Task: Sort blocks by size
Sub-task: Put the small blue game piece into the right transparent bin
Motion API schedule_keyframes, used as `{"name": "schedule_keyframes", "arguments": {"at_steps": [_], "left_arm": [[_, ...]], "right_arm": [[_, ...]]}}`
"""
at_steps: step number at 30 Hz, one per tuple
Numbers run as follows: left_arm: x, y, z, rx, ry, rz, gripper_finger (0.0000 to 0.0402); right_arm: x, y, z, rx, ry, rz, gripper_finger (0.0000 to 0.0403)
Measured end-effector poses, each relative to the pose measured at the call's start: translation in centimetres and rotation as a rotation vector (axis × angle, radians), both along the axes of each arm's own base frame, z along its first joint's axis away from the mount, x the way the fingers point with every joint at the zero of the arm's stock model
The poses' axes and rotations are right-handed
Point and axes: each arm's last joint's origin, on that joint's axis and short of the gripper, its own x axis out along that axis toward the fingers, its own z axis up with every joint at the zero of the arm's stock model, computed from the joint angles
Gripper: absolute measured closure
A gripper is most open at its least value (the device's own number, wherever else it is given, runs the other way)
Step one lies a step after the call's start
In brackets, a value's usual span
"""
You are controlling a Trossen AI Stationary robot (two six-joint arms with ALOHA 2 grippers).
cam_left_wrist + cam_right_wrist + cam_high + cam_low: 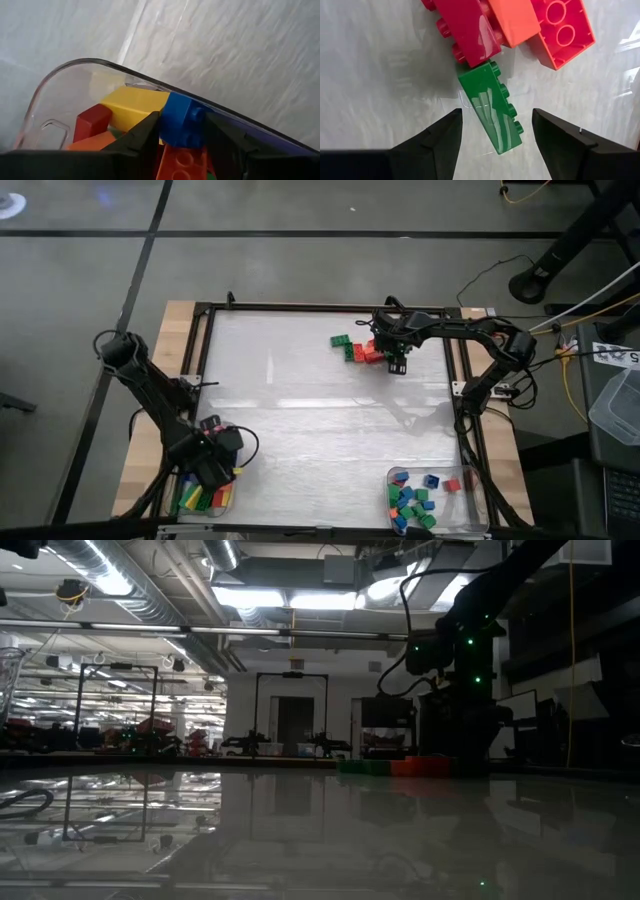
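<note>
Sorting partly done: both trays hold blocks; small pile [358,348] remains far right on bench. My left tool [180,137] grips blue block [181,119] over near-left tray [60,87]. My right tool [496,131] open, straddling green block [492,115].

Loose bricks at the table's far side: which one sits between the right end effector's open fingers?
The long green brick, lying on its side with studs sideways; the red brick and orange bricks lie beyond the right end effector.

Glossy plastic blocks [492,112] (clear plastic tray [75,80])
</note>
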Motion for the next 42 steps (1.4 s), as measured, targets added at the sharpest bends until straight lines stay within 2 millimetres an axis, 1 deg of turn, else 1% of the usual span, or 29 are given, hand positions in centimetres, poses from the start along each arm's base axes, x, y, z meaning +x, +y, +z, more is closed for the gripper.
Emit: {"name": "schedule_keyframes", "arguments": {"at_steps": [3, 10, 13, 21, 24, 28, 33, 38, 42], "left_arm": [[-0.1, 0.1, -0.4, -0.007, 0.001, 0.003, 0.0263], [-0.2, 0.1, -0.5, 0.004, 0.022, -0.044, 0.0266], [-0.2, 0.1, -0.5, 0.006, 0.026, -0.048, 0.0289], [-0.3, 0.2, -0.8, 0.006, 0.053, -0.048, 0.0384], [-0.3, 0.3, -0.8, 0.011, 0.052, -0.047, 0.0396], [-0.3, 0.2, -0.8, 0.01, 0.051, -0.047, 0.0396], [-0.5, 0.4, -0.3, -0.007, 0.047, -0.042, 0.04], [-0.7, 0.6, 1.3, -0.049, 0.01, -0.015, 0.0401], [-0.9, 1.0, 2.3, -0.069, -0.012, 0.004, 0.0401]], "right_arm": [[0.0, 0.0, 0.0, 0.0, 0.0, 0.0, 0.0166], [0.0, 0.0, 0.0, 0.0, -0.001, 0.0, 0.0166], [0.0, 0.0, 0.0, 0.0, -0.001, 0.0, 0.0166], [0.0, 0.0, 0.0, -0.001, -0.001, 0.0, 0.0166], [0.0, 0.0, 0.0, -0.001, -0.002, 0.0, 0.0166], [0.1, 0.0, 0.2, -0.003, -0.005, 0.001, 0.0166], [0.9, -0.5, 1.4, -0.026, -0.043, 0.001, 0.0166], [2.1, -1.2, 3.4, -0.043, -0.132, -0.026, 0.0166], [2.9, -1.4, 4.8, 0.014, -0.233, -0.043, 0.0166]]}}
